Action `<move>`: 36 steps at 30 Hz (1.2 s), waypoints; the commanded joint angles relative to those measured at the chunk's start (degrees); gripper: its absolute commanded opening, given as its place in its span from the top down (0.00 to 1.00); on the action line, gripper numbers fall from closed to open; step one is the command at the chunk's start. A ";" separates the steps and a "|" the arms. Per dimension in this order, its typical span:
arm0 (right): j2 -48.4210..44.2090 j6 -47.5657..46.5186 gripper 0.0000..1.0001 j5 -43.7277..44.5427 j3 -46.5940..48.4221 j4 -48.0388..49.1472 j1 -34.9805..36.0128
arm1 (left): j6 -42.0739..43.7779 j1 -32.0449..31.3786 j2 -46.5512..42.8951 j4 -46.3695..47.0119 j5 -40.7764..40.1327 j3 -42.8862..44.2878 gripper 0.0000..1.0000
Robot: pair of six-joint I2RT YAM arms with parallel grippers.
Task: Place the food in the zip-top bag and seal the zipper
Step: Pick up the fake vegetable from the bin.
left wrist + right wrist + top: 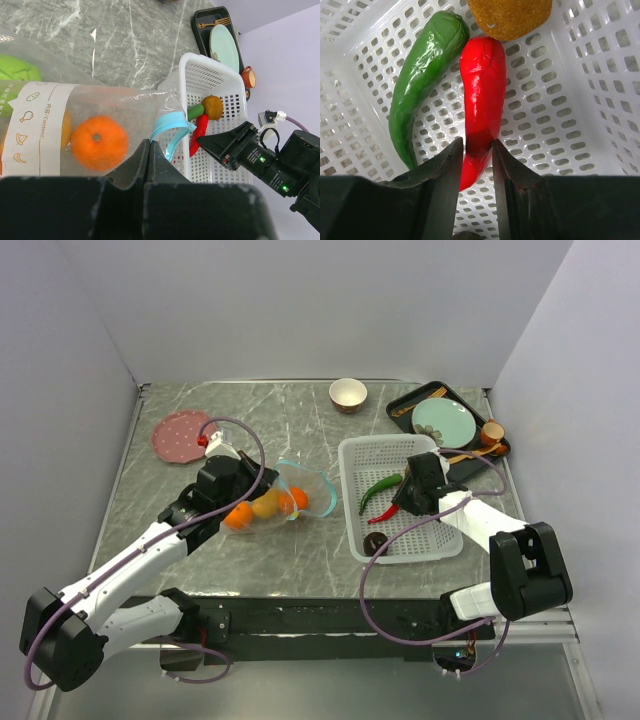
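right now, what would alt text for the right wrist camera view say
The right gripper pinches the lower end of a red chili lying in a white perforated basket. A green chili lies beside it on the frame's left, their upper ends touching, and a brown kiwi sits at the top edge.
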 commanded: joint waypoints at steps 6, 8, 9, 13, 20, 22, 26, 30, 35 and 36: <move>-1.41 -0.72 0.72 -0.56 -0.42 1.30 -0.42 | 0.51 0.31 -0.58 1.32 0.42 1.12 0.99; -1.94 -0.89 0.73 -0.73 -0.68 1.48 -0.42 | 0.60 0.23 -0.49 1.24 0.42 1.12 0.99; -2.12 -0.90 0.72 -0.73 -0.68 1.57 -0.42 | 0.51 0.31 -0.49 1.32 0.51 1.12 0.99; -1.33 -0.81 0.55 0.66 0.02 0.78 -0.42 | 0.42 0.31 -0.32 1.59 0.68 1.03 0.99; 0.69 -0.98 0.41 2.69 -0.06 -0.19 -0.16 | 0.33 0.31 -0.23 1.94 0.68 0.68 0.99; 0.61 -1.25 0.41 2.69 -0.50 -0.10 -0.07 | 0.25 0.23 0.03 2.11 0.86 0.68 0.99; 0.60 -1.51 0.42 1.91 -0.42 -0.54 0.99 | 0.16 0.31 0.82 2.20 1.21 1.03 0.99; 1.39 -1.77 0.43 2.60 0.20 -1.24 2.30 | 0.25 0.31 1.18 2.20 1.12 1.29 0.99; 1.57 -1.25 0.46 3.40 0.46 -2.21 3.27 | 0.33 0.31 1.18 2.11 1.04 1.29 0.99; 1.83 -1.07 0.47 3.31 0.46 -2.39 3.36 | 0.33 0.31 1.18 2.11 1.12 1.38 0.99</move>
